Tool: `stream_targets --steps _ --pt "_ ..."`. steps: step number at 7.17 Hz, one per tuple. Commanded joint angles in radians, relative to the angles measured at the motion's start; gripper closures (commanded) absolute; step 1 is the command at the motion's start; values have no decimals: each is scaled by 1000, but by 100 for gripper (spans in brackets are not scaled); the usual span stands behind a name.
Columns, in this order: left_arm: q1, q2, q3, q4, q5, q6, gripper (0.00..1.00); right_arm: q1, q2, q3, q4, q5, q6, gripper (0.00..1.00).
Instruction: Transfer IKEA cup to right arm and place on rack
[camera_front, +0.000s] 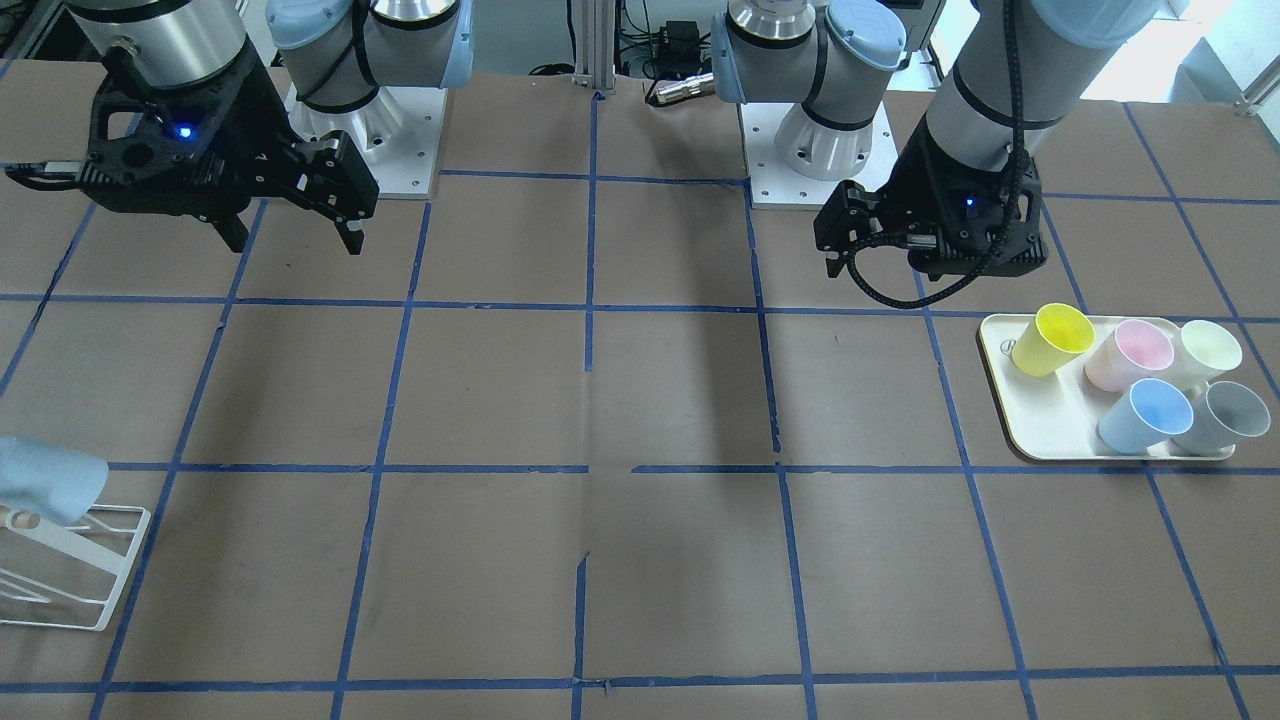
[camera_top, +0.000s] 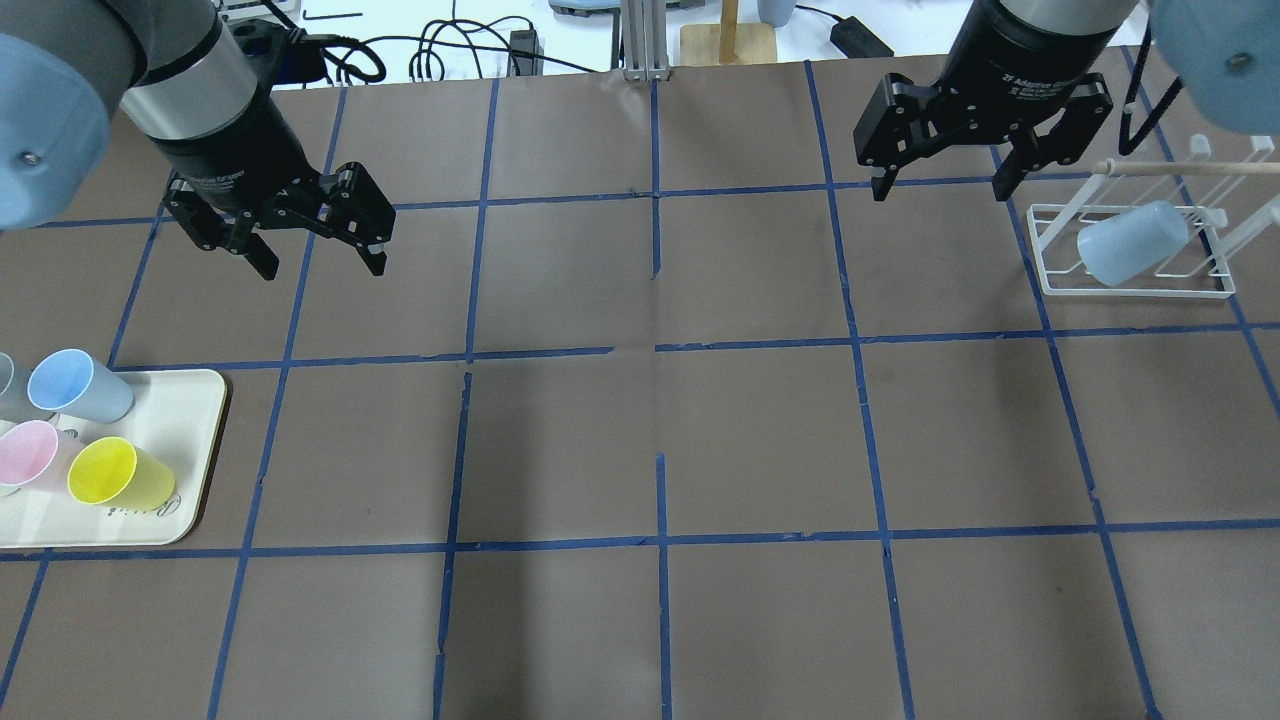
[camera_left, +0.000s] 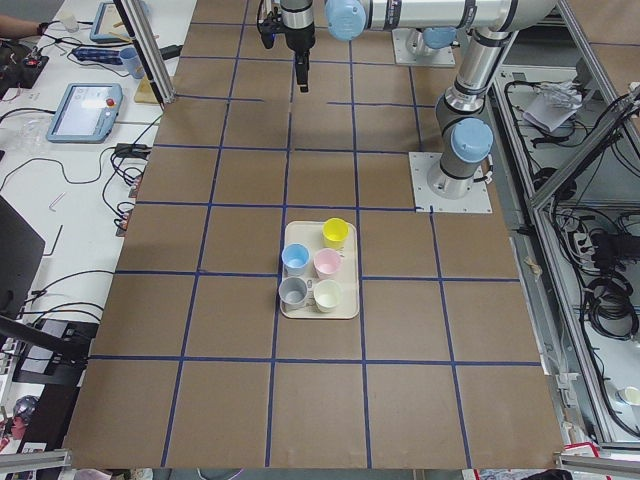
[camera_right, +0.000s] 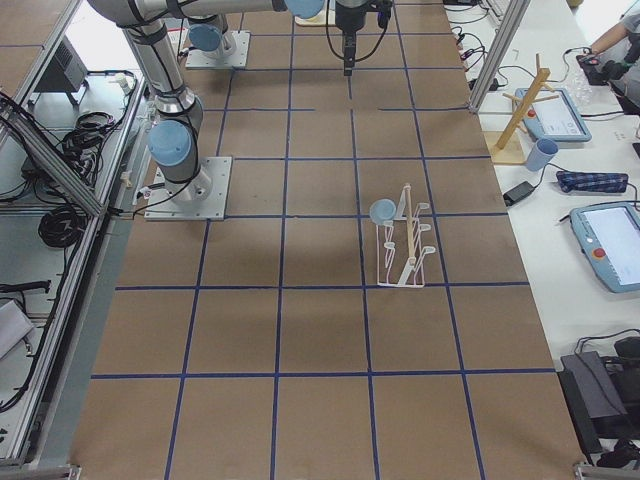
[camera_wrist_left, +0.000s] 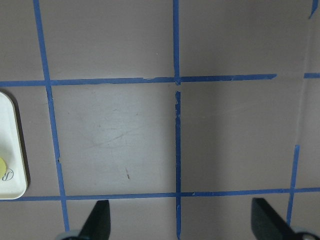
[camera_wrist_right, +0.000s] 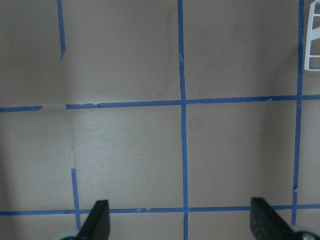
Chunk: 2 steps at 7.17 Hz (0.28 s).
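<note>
The pale light-blue IKEA cup (camera_top: 1130, 245) lies mouth-down over the prongs of the white wire rack (camera_top: 1135, 291) at the table's right end; both also show in the front view, the cup (camera_front: 45, 480) on the rack (camera_front: 100, 590). My right gripper (camera_top: 940, 190) hangs open and empty above the table, just left of the rack. My left gripper (camera_top: 323, 268) is open and empty, above bare table beyond the tray. Both wrist views show spread fingers over taped brown paper, the left (camera_wrist_left: 182, 222) and the right (camera_wrist_right: 182, 220).
A cream tray (camera_top: 190, 430) at the left end holds a brighter blue cup (camera_top: 75, 385), a yellow cup (camera_top: 115, 475), a pink cup (camera_top: 35, 455) and, in the front view, a grey cup (camera_front: 1225, 415) and a cream cup (camera_front: 1205, 350). Blue tape grids the table.
</note>
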Motion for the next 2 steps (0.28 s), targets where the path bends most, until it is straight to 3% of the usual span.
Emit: stream_targets --steps 1,2 --pt "-2 6 0 -4 3 0 0 8 4 0 -11 -1 5 0" --pt "-4 8 -2 -4 3 0 0 8 4 0 -11 0 5 0"
